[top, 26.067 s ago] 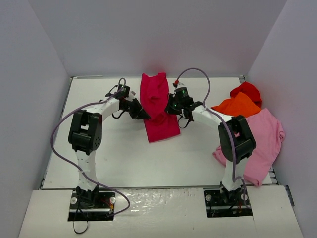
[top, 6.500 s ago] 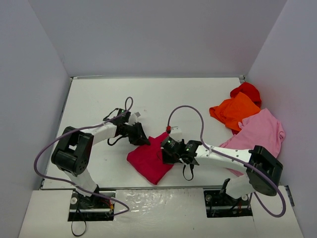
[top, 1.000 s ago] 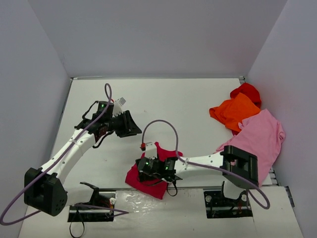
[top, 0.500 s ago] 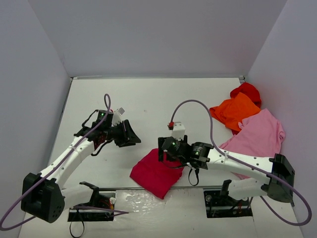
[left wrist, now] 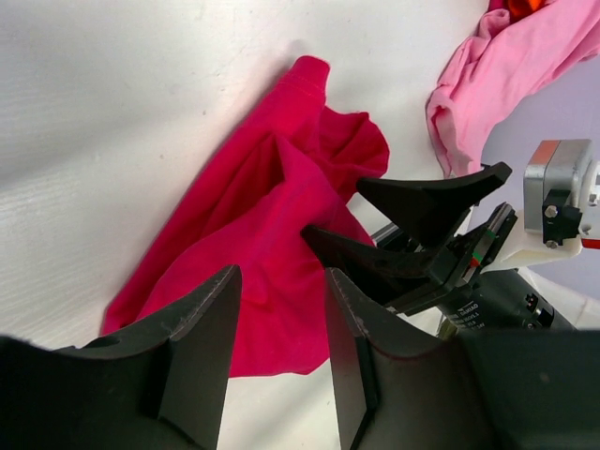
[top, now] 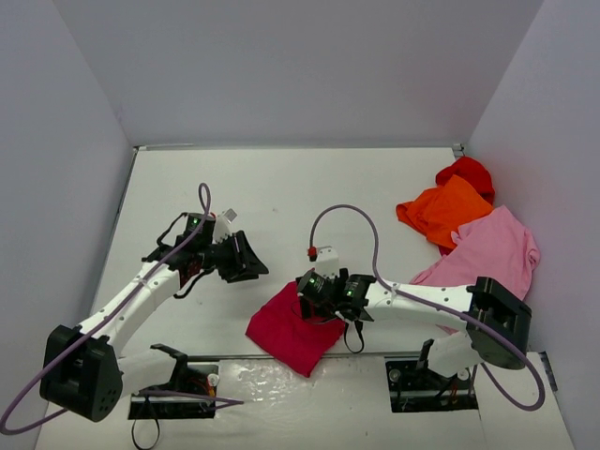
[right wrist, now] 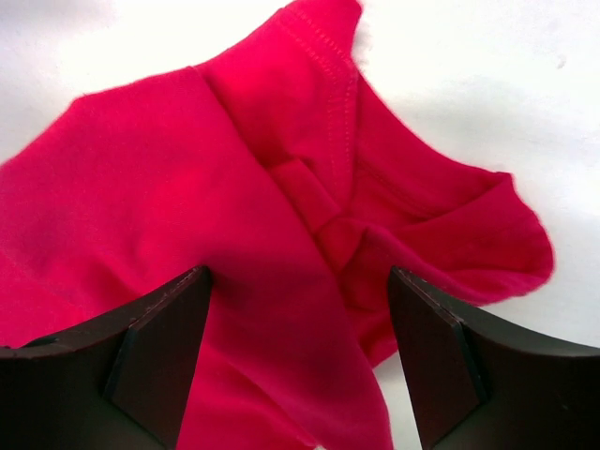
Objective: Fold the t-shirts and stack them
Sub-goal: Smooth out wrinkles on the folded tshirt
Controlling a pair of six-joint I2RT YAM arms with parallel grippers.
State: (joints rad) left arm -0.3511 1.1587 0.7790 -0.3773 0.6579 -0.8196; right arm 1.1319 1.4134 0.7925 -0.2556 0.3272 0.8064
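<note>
On the table, crimson shirt lies beneath right fingers.

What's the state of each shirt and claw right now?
crimson t-shirt: roughly folded, rumpled, not held
pink t-shirt: unfolded, lying spread out
orange t-shirt: unfolded, overlapping the pink one
red t-shirt: bunched up behind the orange one
left claw: open, empty
right claw: open, over the crimson t-shirt

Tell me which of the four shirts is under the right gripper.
The crimson-magenta shirt, lying alone at the front, below the open right gripper. The orange shirt, red shirt and light pink shirt are heaped together at the right side.
</note>
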